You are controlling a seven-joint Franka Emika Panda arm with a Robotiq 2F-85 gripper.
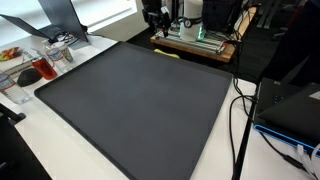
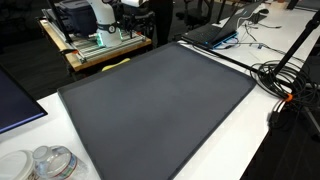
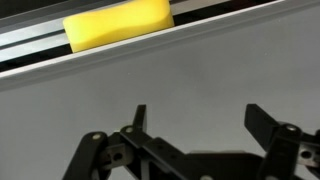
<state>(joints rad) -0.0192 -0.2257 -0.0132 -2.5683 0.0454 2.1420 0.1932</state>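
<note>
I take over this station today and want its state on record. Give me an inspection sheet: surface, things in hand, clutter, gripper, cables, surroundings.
Surface: dark grey mat lying flat on a white table.
Job's things: yellow block at the mat's far edge, by the robot base; not held.
Clutter: clear plastic containers and a red can on the table off the mat's corner.
Gripper: gripper open and empty, over the mat, short of the yellow block.
Cables: black cables looped on the table beside the mat.
Surroundings: laptop past the mat's far side; wooden platform under the robot base.
</note>
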